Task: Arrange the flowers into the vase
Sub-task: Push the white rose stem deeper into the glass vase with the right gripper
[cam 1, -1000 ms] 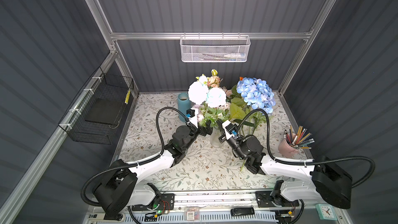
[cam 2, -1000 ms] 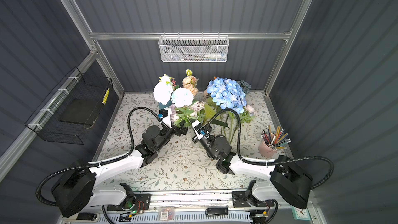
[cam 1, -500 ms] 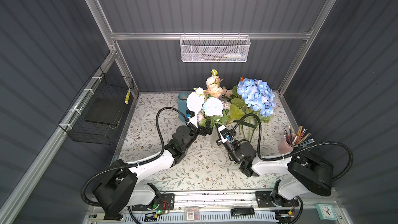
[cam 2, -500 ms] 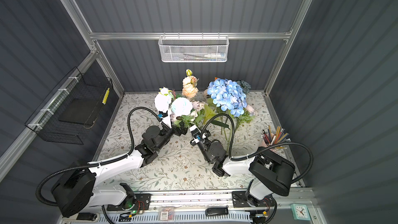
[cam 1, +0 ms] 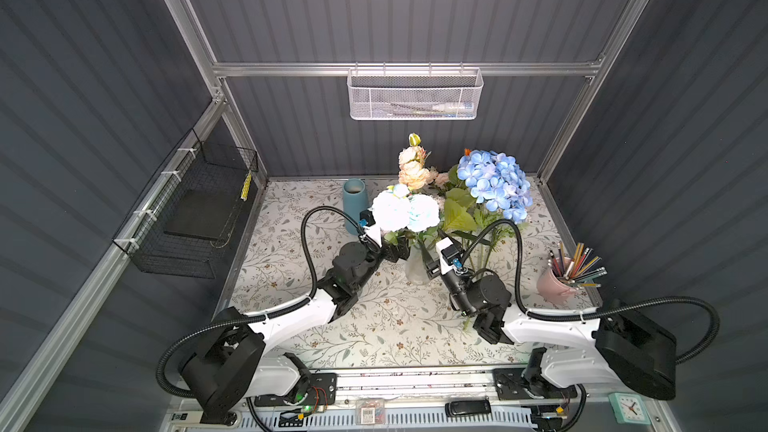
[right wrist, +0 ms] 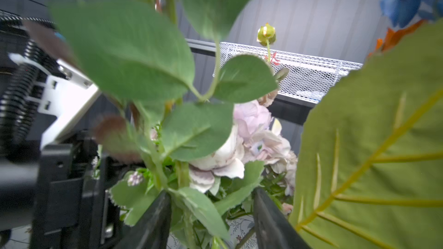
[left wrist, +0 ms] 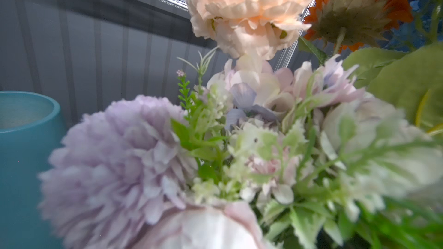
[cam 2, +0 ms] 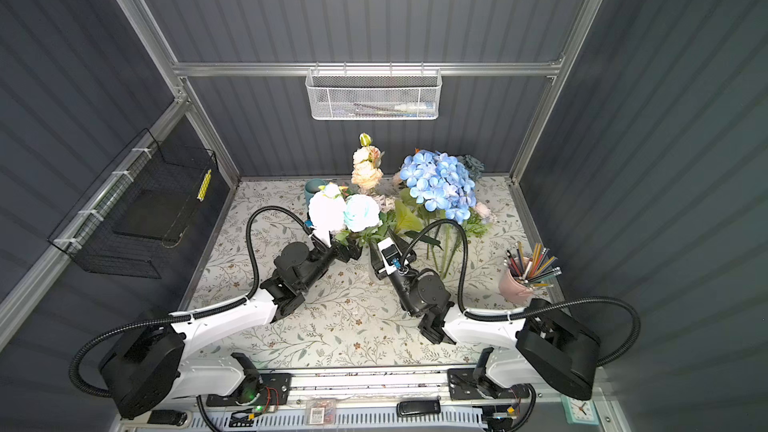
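**While Two Pincers Flank the Glass Vase, the Flowers Stand Between Them**

Although leaves crowd the right wrist view, the right pincer [right wrist: 211,191] can be seen with its two dark fingers [right wrist: 153,221] partly apart. Green stems of the flowers [cam 1: 405,211] run through the gap, and they look loose rather than clamped (blur makes this hard to judge). Directly above this pincer sit the white and pale-blue roses [cam 2: 345,211]. Their stems drop into the glass vase [cam 1: 415,274] just ahead of its fingertips.

Facing it from the other side of that vase, the left pincer [cam 1: 395,250] lies under the white blooms with its jaws spread wide. Whether they touch a stem cannot be told, since its own wrist view shows blooms and foliage but not its fingers.

Beyond both pincers rise the peach roses [cam 1: 413,168]. The blue hydrangeas [cam 1: 494,180] stand beyond the right pincer, toward its outer side, with an orange daisy [left wrist: 359,8] beside them. A teal vase [cam 1: 354,201] stands past the left pincer, clear of it. A pink cup of pencils [cam 1: 557,282] stands well apart from the right pincer, on its outer side.
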You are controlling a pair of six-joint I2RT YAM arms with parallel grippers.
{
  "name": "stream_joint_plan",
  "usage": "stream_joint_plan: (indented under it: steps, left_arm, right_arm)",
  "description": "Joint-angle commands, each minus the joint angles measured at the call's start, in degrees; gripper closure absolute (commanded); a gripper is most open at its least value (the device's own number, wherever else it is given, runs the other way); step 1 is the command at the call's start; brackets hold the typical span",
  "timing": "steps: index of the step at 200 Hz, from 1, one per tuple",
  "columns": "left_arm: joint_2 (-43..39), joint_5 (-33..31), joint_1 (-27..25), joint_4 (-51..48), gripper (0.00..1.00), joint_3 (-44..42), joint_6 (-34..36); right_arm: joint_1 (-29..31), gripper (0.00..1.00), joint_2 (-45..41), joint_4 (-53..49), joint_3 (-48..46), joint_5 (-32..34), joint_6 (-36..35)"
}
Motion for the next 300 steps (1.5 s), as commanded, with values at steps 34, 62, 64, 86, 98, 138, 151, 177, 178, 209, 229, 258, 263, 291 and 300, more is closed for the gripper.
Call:
stream_joint_plan:
  steps: [34, 62, 64, 86, 98, 138, 151, 177, 178, 209, 229, 258, 263, 291, 300]
  left_arm:
    - [-0.54, -0.26, -0.31, 2.19, 0.01, 1.39, 0.82]
    - [-0.62, -0.06, -0.26, 1.71, 0.01, 1.57, 0.91]
    - [-0.62, -0.09, -0.31, 1.67, 0.01, 1.60, 0.91]
    - [-0.71, -0.06, -0.29, 1.48, 0.01, 1.68, 0.91]
    - [-0.71, -0.07, -0.30, 1.40, 0.01, 1.78, 0.93]
    - [-0.57, 0.18, -0.30, 1.28, 0.01, 1.87, 0.78]
    - [-0.43, 0.27, -0.29, 1.35, 0.01, 1.79, 0.61]
    - [-0.34, 0.48, -0.33, 1.49, 0.01, 1.78, 0.24]
    - [-0.35, 0.48, -0.33, 1.49, 0.01, 1.78, 0.22]
    - [-0.99, 0.32, -0.31, 1.15, 0.01, 1.61, 0.47]
    - [-1.66, 0.00, -0.33, 0.74, 0.01, 1.34, 0.56]
    - [-1.67, -0.11, -0.31, 0.70, 0.01, 1.10, 0.48]
    - [-1.59, -0.11, -0.33, 0.70, 0.01, 1.14, 0.44]
    - [-1.19, 0.09, -0.29, 0.96, 0.01, 1.31, 0.27]
    - [-1.07, 0.14, -0.29, 1.05, 0.01, 1.34, 0.37]
  right_arm:
    - [1.15, 0.42, -5.50, -10.00, 2.70, -4.00, 2.51]
    - [2.15, 0.42, -6.54, -10.78, 3.58, -4.66, 1.08]
    - [2.33, 0.42, -6.55, -10.80, 3.68, -4.60, 0.86]
    - [4.27, 0.42, -7.18, -11.67, 4.45, -4.37, -2.50]
    - [5.15, 0.42, -7.43, -13.89, 4.99, -5.01, -4.13]
    - [7.13, 0.42, -7.39, -18.30, 6.49, -4.56, -6.47]
    - [7.08, 0.43, -6.53, -17.99, 7.78, -3.94, -7.66]
    - [6.91, 0.46, -2.49, -16.31, 11.88, -2.36, -11.71]
    - [6.86, 0.47, -2.30, -16.24, 12.06, -2.28, -11.85]
    - [6.91, 0.53, 2.98, -12.41, 15.51, 0.03, -16.54]
    - [6.63, 0.64, 4.28, -12.24, 16.61, 1.08, -17.02]
    - [6.08, 0.85, 3.31, -12.47, 15.63, 1.84, -14.38]
    - [5.86, 0.90, 2.83, -12.76, 15.39, 1.98, -13.60]
    - [4.38, 0.95, 0.18, -16.33, 13.94, 1.78, -8.29]
    - [3.72, 0.95, -0.37, -17.77, 13.58, 1.87, -6.43]
